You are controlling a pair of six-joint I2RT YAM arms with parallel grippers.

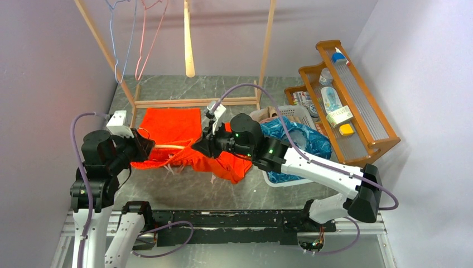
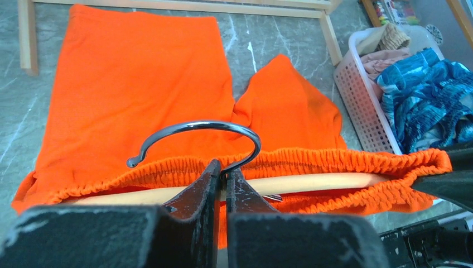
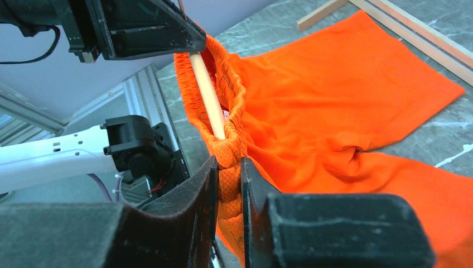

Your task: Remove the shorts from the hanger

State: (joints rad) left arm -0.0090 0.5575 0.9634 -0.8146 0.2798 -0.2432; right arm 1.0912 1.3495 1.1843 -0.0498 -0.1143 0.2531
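— What lies around the arms?

— A grey marbled table [image 1: 167, 89] between pale walls. Beyond both grippers stands a wooden rack [image 1: 195, 102]; past the right arm's outer side leans a wooden shelf [image 1: 386, 120] of small items.

— And the orange shorts [image 1: 170, 125]?

— Their legs lie spread flat on the table, ahead of and below the grippers, while the waistband is lifted off the surface, stretched between the two.

— Anything else close by?

— A white basket [image 2: 360, 97], just beside the right gripper on its outer side, holding the blue patterned shorts [image 1: 304, 139] and a pink pair [image 2: 385, 58].

— The hanger [image 2: 312, 183]?

— Its wooden bar runs inside the elastic waistband, from the left gripper towards the right one. Its metal hook [image 2: 212, 125] curls up just ahead of the left fingertips.

— How does the left gripper [image 2: 223, 184] stand?

— Pressed together on the stem of the hook, where it meets the bar.

— And the right gripper [image 3: 228, 184]?

— Nearly closed, pinching a bunched fold of the orange waistband at the bar's far end, the bar tip just ahead of its fingers.
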